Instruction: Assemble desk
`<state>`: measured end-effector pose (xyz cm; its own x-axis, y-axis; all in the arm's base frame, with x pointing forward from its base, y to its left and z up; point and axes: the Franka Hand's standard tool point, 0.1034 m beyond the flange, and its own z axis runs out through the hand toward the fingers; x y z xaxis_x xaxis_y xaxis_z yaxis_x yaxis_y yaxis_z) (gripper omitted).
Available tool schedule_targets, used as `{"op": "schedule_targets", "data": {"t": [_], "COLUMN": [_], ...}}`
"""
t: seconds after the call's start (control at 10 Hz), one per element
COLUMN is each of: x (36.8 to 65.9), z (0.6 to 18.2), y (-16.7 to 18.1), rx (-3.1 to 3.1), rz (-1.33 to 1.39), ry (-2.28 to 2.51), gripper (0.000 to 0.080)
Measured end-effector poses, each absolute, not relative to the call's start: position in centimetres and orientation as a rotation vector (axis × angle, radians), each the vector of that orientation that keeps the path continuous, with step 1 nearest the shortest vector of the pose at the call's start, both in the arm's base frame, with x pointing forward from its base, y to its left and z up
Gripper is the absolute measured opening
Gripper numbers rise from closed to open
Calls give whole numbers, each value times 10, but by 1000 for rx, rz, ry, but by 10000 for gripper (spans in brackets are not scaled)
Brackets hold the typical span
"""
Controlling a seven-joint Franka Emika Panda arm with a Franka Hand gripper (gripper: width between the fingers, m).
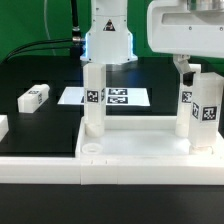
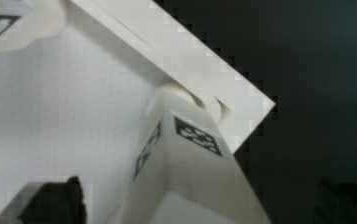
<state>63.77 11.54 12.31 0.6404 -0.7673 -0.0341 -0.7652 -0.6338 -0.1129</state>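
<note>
A white border rail runs along the front of the black bench. The desk's tray-like tabletop sits pushed against it, probably so the rail braces it while legs are worked into the corners. The front corner socket on the exterior view's left is empty.

Three legs stand upright on the tabletop:
- The back left leg is on that view's left.
- The nearer right leg and the farther right leg stand close together on its right.

The arm hangs directly above the nearer right leg. In the wrist view the fingers show as dark tips well apart on either side of a tagged leg and pinch nothing. That leg stands unaided at the tabletop's corner, so it looks seated in its socket.

A spare leg lies flat on the bench to the exterior view's left, well apart from the tabletop. It is likely meant for the empty socket. The marker board lies behind the tabletop.
</note>
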Motion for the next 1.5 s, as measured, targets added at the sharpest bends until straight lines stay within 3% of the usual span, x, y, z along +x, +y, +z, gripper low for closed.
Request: {"op": "schedule_targets", "data": {"t": [0.8,0.9,1.0,1.1,1.2,1.5], "x": [643,643,643,643,643,643], "z": [125,124,124,124,124,123], "y": [109,104,104,104,104,104], "rx": [-3118,-3123,-3123,-3123,-3122,-3122], "rz": [-118,-119,-118,-118,-117,-115], "ry": [81,-61,-61,-61,-61,3], "gripper": [648,563,426,426,289,289]}}
